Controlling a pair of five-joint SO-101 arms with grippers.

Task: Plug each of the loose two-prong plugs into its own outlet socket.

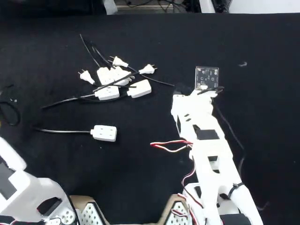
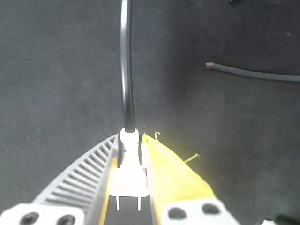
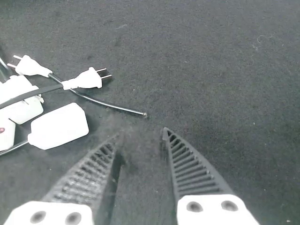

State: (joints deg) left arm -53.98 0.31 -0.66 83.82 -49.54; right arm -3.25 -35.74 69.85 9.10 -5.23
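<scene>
Clutter of outlet sockets, loose plugs and tangled black cords sits on the far left part of the black surface, with three white two-prong plugs lying around the edge of the heap. A lone outlet socket rests apart from it, nearer the arms, its cord running off to the left. The right arm stretches long and low from the near edge toward the middle of the surface, its wrist ending just right of the heap. The right tool hovers over bare cloth with its two ribbed fingers spread apart and nothing between them; two plugs and some socket blocks lie near it. The left arm is folded at the near left corner. The left tool is clamped on a held plug, white and two-pronged, gripped by its body between a grey ribbed finger and a yellow-taped finger. The prongs point back toward the wrist, and its black cord leads straight away over the surface. A thin black cable lies off to one side.
</scene>
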